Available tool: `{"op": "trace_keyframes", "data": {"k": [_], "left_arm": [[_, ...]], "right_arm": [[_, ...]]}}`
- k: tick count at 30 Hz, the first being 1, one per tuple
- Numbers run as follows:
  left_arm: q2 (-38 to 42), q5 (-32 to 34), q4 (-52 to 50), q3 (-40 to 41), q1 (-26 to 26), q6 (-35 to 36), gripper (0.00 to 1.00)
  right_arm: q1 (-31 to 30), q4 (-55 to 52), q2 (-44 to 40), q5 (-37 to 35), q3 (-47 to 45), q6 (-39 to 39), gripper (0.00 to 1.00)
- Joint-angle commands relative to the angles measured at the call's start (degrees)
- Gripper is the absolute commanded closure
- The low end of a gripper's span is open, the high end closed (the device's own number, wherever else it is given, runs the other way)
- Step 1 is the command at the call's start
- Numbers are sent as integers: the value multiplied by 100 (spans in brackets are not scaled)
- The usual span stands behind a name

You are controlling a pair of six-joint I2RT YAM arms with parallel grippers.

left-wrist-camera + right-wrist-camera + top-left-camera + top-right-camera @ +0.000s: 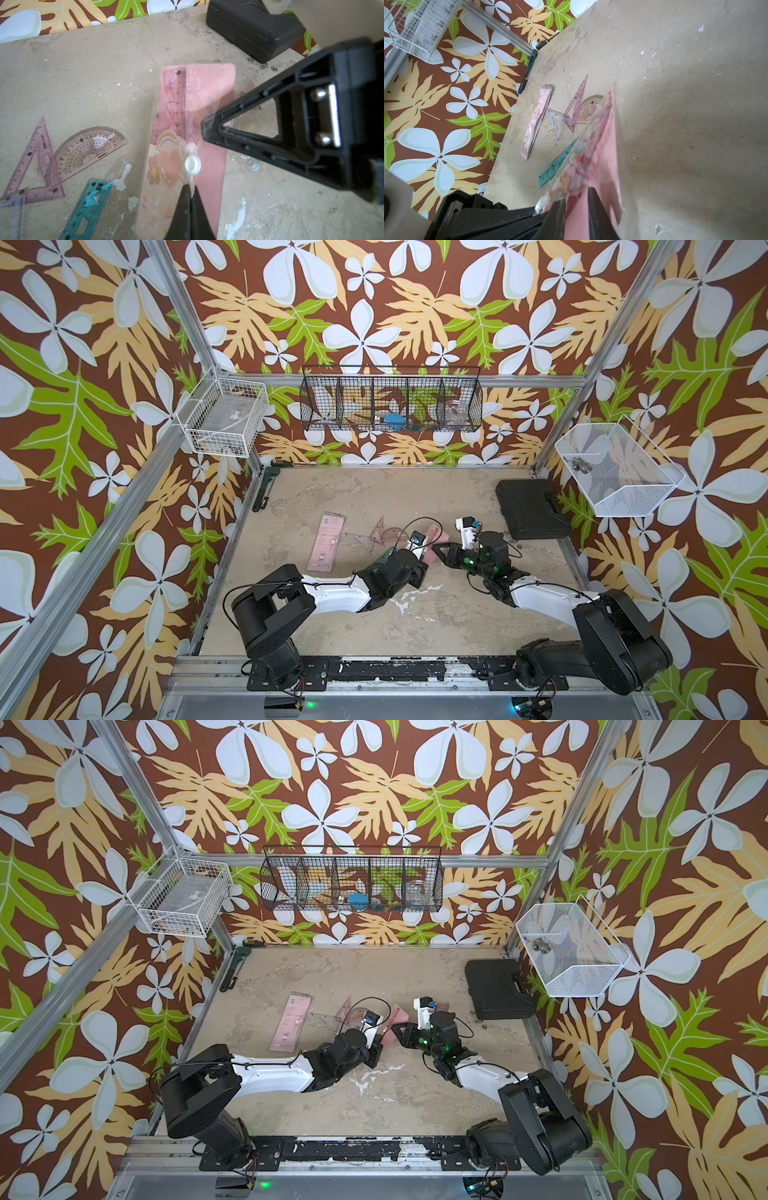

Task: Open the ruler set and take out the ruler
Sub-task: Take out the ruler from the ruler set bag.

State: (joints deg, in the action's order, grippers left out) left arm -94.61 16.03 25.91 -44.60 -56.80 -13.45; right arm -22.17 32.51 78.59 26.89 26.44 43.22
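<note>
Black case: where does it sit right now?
In a top view the black case sits closed at the table's far right corner, beside the white mesh basket hung on the right wall.

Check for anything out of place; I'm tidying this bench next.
Beside the pink pouch, loose rulers lie in a jumble: a pink set square overlaps the protractor, with a teal ruler askew alongside. The tabletop coating is chipped white in patches. Nothing looks spilled.
</note>
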Motion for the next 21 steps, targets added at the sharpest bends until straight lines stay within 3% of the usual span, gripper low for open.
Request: {"op": "trace_keyframes", "data": {"k": [1,9,13,21], "left_arm": [[39,-79,113,-44,-19,82,100],[-6,-138,112,-36,-49,131,100],[-27,-115,112,-32,-49,132,100],[-248,452,-392,-323,-42,-105,100]], "right_arm": [[-2,47,101,-143,141,-6,79],[-6,132,264,-205,254,11,85],[-6,39,228,-320,273,-24,95],[-6,-212,12,-196,229,-78,100]]}}
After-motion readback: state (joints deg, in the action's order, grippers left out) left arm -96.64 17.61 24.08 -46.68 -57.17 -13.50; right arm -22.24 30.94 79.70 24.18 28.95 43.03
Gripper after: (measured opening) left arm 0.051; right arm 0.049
